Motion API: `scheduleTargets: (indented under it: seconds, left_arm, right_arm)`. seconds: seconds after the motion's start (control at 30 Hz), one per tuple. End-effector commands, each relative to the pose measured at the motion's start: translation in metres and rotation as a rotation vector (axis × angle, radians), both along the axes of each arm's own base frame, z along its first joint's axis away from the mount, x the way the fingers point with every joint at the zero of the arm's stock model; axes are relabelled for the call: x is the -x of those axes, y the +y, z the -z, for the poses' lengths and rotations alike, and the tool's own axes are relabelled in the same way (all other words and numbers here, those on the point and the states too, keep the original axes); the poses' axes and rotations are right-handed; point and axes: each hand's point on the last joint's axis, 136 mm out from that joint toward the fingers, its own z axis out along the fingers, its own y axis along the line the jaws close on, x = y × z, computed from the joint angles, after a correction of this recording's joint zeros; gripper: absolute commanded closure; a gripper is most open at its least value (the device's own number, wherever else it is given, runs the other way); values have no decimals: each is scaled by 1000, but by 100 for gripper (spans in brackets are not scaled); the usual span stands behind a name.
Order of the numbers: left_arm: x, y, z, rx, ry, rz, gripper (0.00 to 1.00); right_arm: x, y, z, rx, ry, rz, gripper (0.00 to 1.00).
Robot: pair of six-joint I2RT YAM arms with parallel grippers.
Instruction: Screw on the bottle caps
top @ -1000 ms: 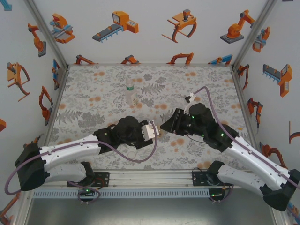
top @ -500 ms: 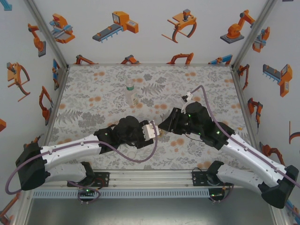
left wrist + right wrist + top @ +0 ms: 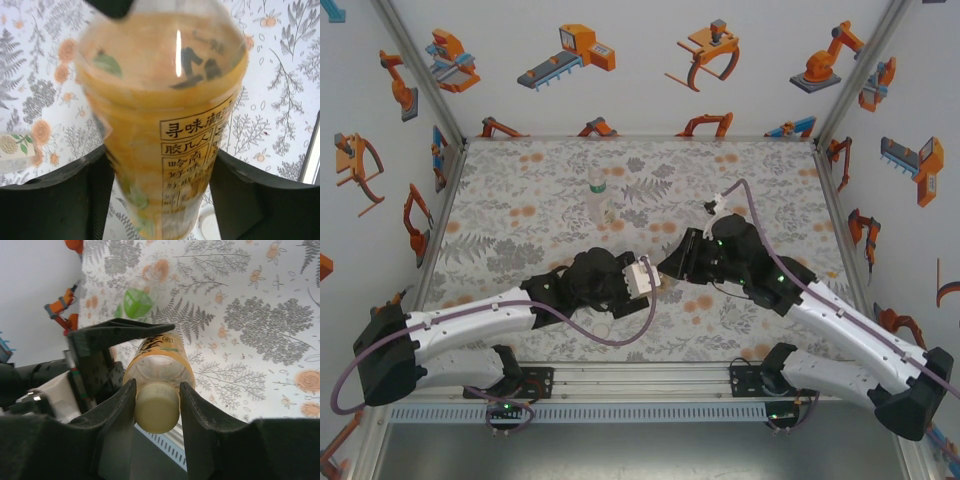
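Note slight leftward shift of right gripper (image 3: 157,390) since a second ago. Closed tight on cap (image 3: 156,415) at neck of amber bottle (image 3: 165,125), so handover likely underway. Flanking bottle's body with left gripper (image 3: 159,160); clamped or loosened, cannot tell.

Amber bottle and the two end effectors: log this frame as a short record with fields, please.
amber bottle: spans between the two end effectors
cap: pale, on the amber bottle's neck
right end effector: shut on the cap
left end effector: fingers flank the amber bottle's body; grip unclear
other bottles: one clear bottle on the mat
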Motion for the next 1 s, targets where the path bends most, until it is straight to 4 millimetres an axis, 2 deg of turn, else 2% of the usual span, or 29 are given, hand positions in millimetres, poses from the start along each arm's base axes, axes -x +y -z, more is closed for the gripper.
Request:
scheduleTargets:
  seconds: [0.0, 0.13, 0.3, 0.47, 0.7, 0.87, 0.97]
  left_arm:
    - [-4, -4, -31, 101, -33, -25, 31]
    - [-4, 3, -33, 104, -36, -42, 29]
    - [-5, 14, -34, 126, -39, -80, 28]
    - [-16, 34, -34, 172, -6, -193, 27]
    - [-48, 79, -27, 227, 94, -455, 22]
    - [-54, 104, -24, 246, 126, -573, 20]
    - [-51, 113, -23, 268, 143, -601, 20]
  right_arm:
    - [-8, -6, 4, 108, -37, -13, 81]
    - [-22, -12, 7, 227, -51, -38, 81]
    - [-53, -28, 6, 355, -72, -41, 81]
    - [-101, -53, 2, 460, -74, -7, 81]
    - [-172, -83, -1, 595, -54, 28, 81]
    - [-221, -105, -9, 714, -81, 82, 81]
    - [-248, -115, -12, 762, -79, 106, 82]
